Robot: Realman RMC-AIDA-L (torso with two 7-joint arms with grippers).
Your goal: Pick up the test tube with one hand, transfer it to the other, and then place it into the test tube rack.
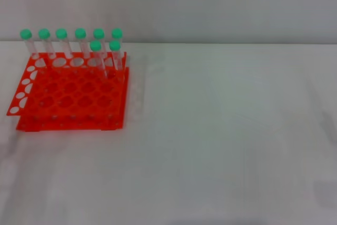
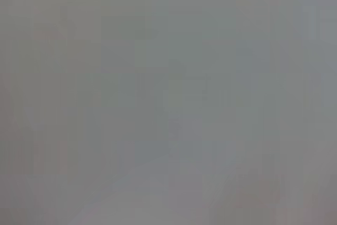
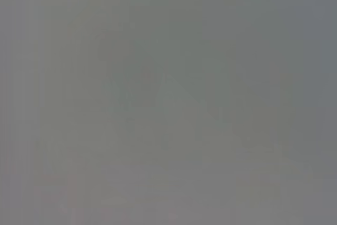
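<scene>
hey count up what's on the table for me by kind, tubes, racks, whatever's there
Green-capped test tubes: 8, all standing in the rack
Orange-red test tube rack: 1
Total: 9 things on the white table. No gripper is in view.

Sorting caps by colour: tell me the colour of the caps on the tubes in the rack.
Green caps, clearest in the head view, above the orange-red rack.

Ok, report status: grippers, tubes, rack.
Neither gripper in any view. Eight green-capped test tubes upright in the orange rack, along its far side. No loose tube visible on the table.
</scene>
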